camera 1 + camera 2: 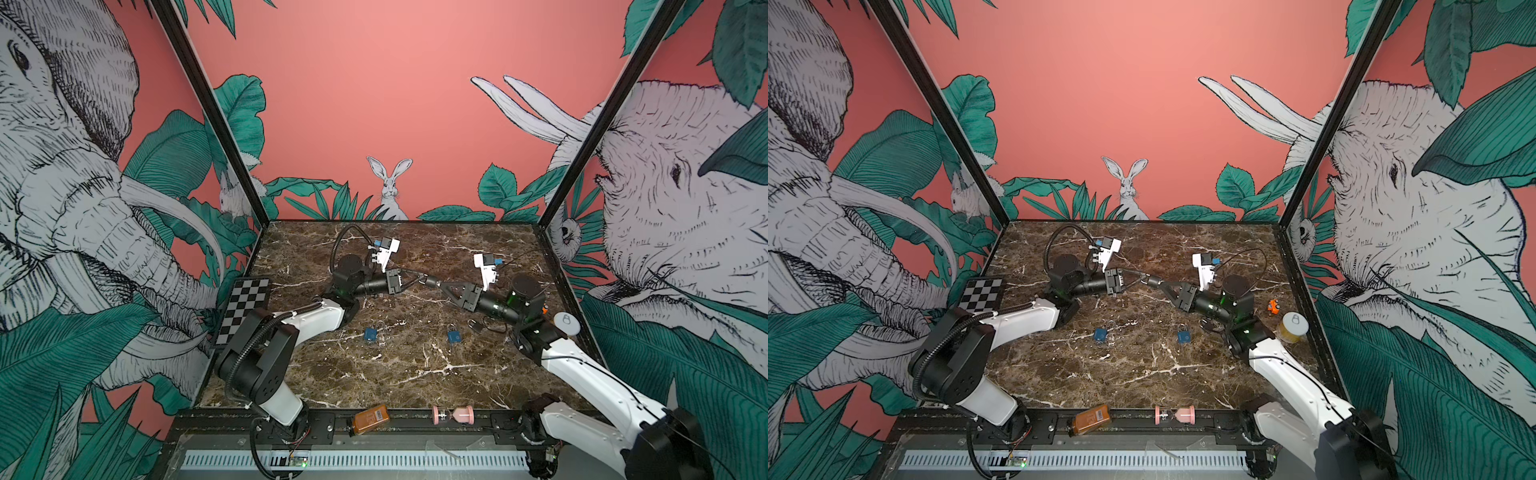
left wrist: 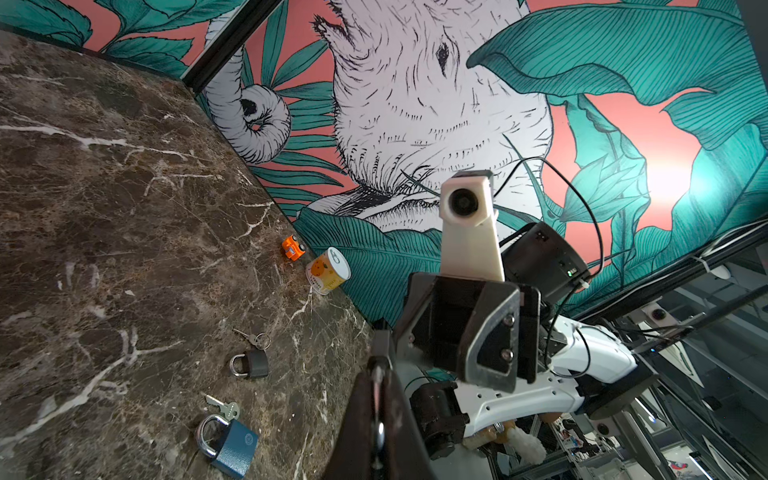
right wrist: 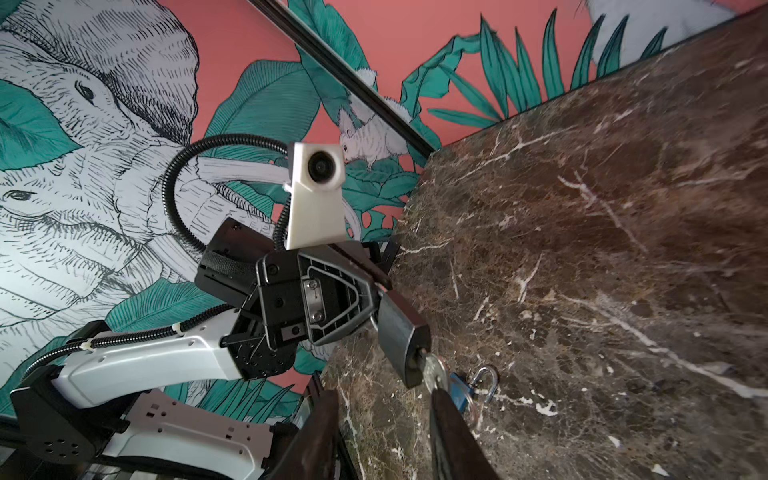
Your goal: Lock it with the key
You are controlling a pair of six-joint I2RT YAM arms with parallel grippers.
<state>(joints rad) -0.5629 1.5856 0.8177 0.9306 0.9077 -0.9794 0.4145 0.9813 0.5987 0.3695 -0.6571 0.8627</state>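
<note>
A grey padlock [image 3: 401,332] hangs in mid-air over the middle of the table, seen in both top views [image 1: 431,282] [image 1: 1154,281]. My left gripper [image 1: 419,278] [image 2: 380,399] is shut on its shackle; in the left wrist view only a sliver of metal shows between the fingers. A silver key [image 3: 434,370] sticks in the bottom of the padlock. My right gripper [image 3: 386,436] [image 1: 445,286] faces it from the right and stands open. One of its fingers [image 3: 453,432] lies against the key's head; the other stands well apart.
On the marble table [image 1: 415,374] lie two blue padlocks [image 1: 370,334] [image 1: 454,336] and a black padlock [image 2: 251,363] with keys [image 2: 255,338]. An orange toy car [image 2: 293,247] and a can [image 2: 328,270] stand by the right wall. A checkerboard [image 1: 243,309], amber bottle [image 1: 371,419] and pink hourglass [image 1: 453,414] line the edges.
</note>
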